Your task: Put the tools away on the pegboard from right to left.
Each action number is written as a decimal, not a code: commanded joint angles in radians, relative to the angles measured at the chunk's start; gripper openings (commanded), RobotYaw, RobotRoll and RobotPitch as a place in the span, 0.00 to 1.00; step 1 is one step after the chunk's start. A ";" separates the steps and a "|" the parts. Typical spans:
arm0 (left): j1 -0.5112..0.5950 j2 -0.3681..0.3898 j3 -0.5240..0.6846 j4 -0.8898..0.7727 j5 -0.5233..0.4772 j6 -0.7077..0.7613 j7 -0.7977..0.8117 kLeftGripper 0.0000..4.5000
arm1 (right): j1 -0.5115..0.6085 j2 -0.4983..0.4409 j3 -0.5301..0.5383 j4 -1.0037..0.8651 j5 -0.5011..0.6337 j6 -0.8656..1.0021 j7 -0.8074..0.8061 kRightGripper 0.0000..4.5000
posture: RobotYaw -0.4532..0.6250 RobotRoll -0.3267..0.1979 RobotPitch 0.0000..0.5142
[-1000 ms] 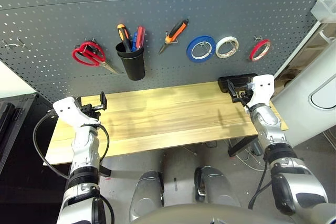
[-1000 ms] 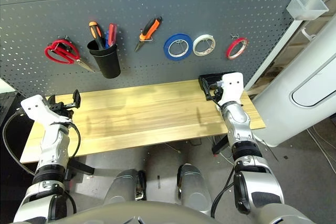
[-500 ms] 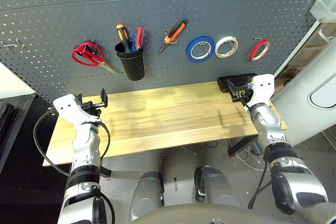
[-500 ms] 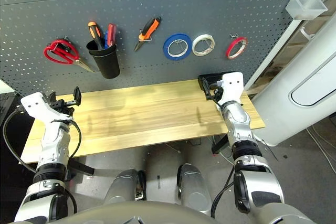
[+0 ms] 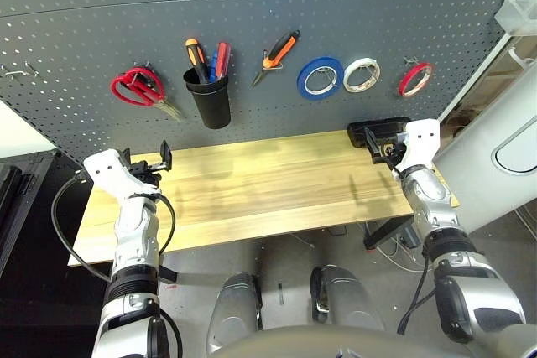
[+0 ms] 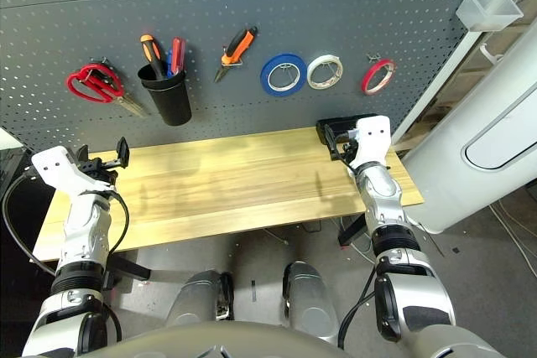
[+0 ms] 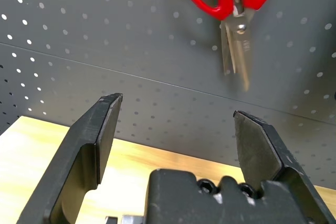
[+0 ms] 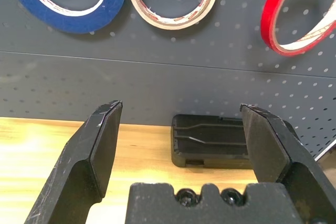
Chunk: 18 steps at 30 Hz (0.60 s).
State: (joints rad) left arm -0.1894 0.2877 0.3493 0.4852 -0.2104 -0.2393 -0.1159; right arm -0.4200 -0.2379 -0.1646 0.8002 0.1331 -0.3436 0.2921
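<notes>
While all four tools hang or stand on the pegboard (image 5: 268, 6), the counter (image 5: 252, 190) in front of it carries none of them. At the right end of the row, the thin red tape ring (image 5: 415, 79) hangs on a metal hook, with the white tape roll (image 5: 362, 75) and the blue tape roll (image 5: 320, 78) just beside it to the left. Next to the left, the orange-and-black-handled knife hangs tilted, blade pointing down and left. The black cup (image 5: 210, 98) sits further left and holds the slim red-handled screwdriver (image 5: 222, 56) upright beside an orange-and-black-handled one. The red-handled scissors (image 5: 138, 88) hang at the left end, blades pointing down and right; the left wrist view shows their blades (image 7: 235, 51) straight ahead against the panel. A black tray (image 8: 210, 140) lies on the counter's far right corner, against the pegboard's foot. The left tool (image 5: 148, 166) hovers over the counter's left end below the scissors, jaws spread wide and gripping nothing. The right tool (image 5: 379, 145) sits over the far right of the counter just beside the black tray, its fingers (image 8: 100, 145) likewise wide apart and empty, facing the tape rings.
</notes>
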 commanded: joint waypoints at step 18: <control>-0.008 0.009 -0.006 0.009 0.002 0.013 -0.015 0.99 | 0.003 -0.002 -0.005 0.021 -0.001 -0.023 -0.006 1.00 | 0.42 0.62 0.07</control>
State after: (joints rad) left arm -0.1927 0.2886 0.3495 0.4855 -0.2104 -0.2388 -0.1240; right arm -0.4226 -0.2383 -0.1648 0.8279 0.1331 -0.3596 0.2889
